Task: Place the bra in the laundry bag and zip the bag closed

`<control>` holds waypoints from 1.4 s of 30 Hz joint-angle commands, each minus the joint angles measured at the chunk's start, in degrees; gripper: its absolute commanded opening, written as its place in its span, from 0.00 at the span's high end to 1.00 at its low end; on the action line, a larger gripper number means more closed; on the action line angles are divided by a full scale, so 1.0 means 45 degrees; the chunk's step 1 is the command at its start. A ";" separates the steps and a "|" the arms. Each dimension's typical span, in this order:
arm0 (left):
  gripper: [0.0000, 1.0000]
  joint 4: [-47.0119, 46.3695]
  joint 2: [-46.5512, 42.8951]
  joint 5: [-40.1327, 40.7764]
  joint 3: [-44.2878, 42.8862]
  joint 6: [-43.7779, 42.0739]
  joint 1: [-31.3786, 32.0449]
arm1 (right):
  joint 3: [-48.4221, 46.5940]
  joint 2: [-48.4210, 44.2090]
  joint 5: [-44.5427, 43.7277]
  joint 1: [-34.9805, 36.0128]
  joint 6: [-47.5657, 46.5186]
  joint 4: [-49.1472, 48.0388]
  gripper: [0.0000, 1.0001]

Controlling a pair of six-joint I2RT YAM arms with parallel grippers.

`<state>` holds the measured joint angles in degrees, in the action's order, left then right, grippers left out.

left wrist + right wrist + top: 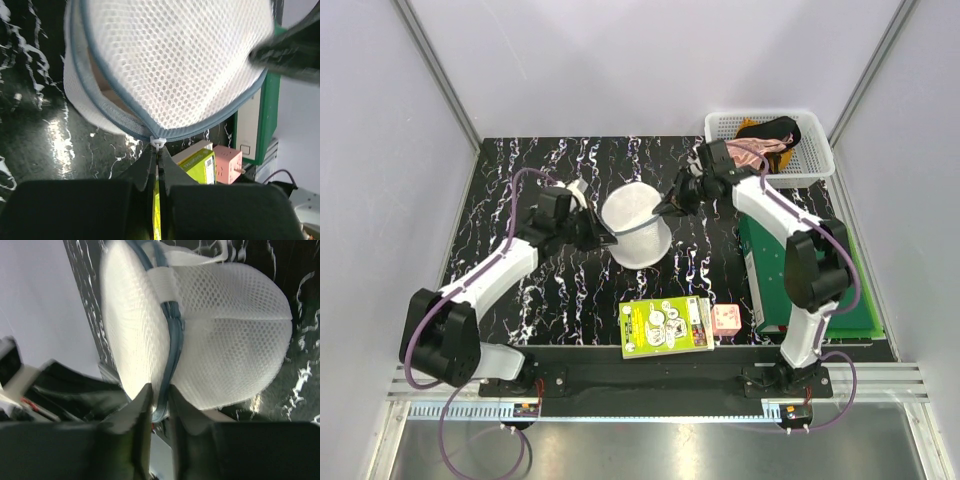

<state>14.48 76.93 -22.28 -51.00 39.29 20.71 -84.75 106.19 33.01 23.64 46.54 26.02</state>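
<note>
The white mesh laundry bag (638, 226) is held up off the black marbled table between both grippers. My left gripper (594, 232) is shut on the bag's white zip pull (157, 144), which sits at my fingertips on the blue-grey zip band. The zip is still open to the left of the pull, and a strip of the beige-tan bra (101, 80) shows inside that gap. My right gripper (670, 207) is shut on the blue-grey zip rim (172, 347) on the bag's other side. In the right wrist view the bag (230, 340) fills the middle of the frame.
A white lattice basket (814, 152) with pink and black garments stands at the back right. A green board (840, 300) lies by the right arm. A yellow-green box (667, 325) and a pink cube (725, 319) lie near the front edge.
</note>
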 commanded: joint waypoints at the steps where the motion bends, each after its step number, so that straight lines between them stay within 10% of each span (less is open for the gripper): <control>1: 1.00 -0.1826 0.0347 -0.1004 0.0120 0.0914 0.0748 | -0.3700 0.1321 -0.1668 0.0137 -0.2510 0.3859 0.64; 7: 1.00 -0.4759 0.0639 -0.1299 0.0904 0.3397 0.1296 | -0.2872 -0.0620 -0.4444 0.0177 -0.0992 0.6074 0.06; 12: 1.00 -0.5132 0.0815 -0.1220 0.0904 0.3632 0.1764 | 0.2550 -0.3497 -0.2553 0.0527 0.3459 0.0800 0.04; 16: 1.00 -0.5113 0.0913 -0.1239 0.0963 0.3633 0.2116 | 0.2390 -0.3153 -0.2533 0.1133 0.3389 -0.0372 0.05; 26: 1.00 -0.4938 0.1166 -0.1745 0.0476 0.3458 0.2312 | 0.2330 -0.1783 -0.2668 0.1486 0.3311 -0.1036 0.41; 30: 1.00 -0.2949 0.1032 -0.1611 -0.0033 0.2404 0.1689 | 0.2037 -0.1605 -0.2494 0.0708 0.2452 -0.0997 0.97; 42: 1.00 -0.0169 0.0679 -0.1708 -0.0131 -0.0373 -0.0345 | -0.0832 0.0580 0.1747 -0.0273 -0.1046 0.0817 0.95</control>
<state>11.46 81.30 -28.60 -49.23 40.56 18.35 -83.61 106.80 35.88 22.17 46.41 26.13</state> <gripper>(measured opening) 0.012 0.025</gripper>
